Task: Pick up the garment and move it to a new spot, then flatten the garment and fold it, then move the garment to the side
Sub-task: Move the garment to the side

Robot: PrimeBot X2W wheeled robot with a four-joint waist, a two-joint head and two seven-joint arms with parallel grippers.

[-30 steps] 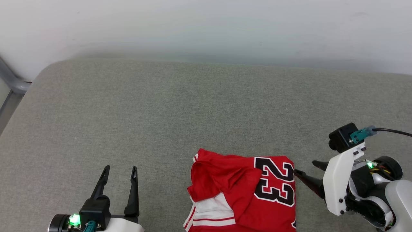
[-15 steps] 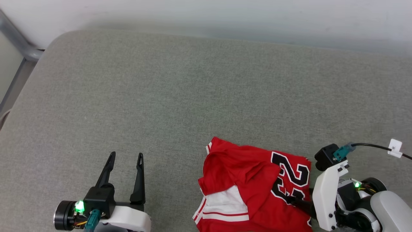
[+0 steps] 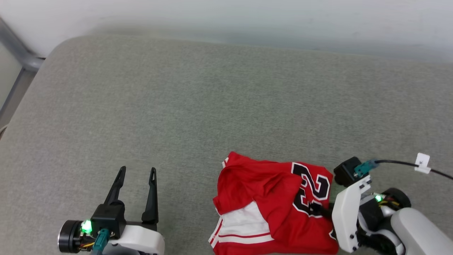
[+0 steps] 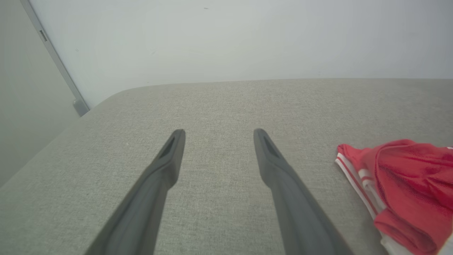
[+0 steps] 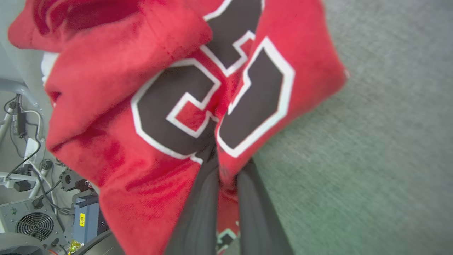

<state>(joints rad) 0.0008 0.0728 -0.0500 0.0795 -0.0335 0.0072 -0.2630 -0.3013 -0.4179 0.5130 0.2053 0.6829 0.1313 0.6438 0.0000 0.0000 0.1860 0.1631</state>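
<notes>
Pinching the shirt (image 3: 262, 191) at its numbers, the right gripper (image 3: 316, 209) was clamped tight; the left gripper (image 3: 137, 172) gaped empty, well apart.

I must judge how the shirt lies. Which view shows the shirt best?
The head view: the shirt lies crumpled, nearly whole. The right wrist view shows its number close, pinched by the right gripper; the left wrist view, its striped edge.

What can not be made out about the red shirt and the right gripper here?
- Head view: the garment loses its lower part at the bottom edge.
- Right wrist view: fingertips of the right gripper are buried in a cloth fold.
- Left wrist view: the right edge cuts the garment.
</notes>
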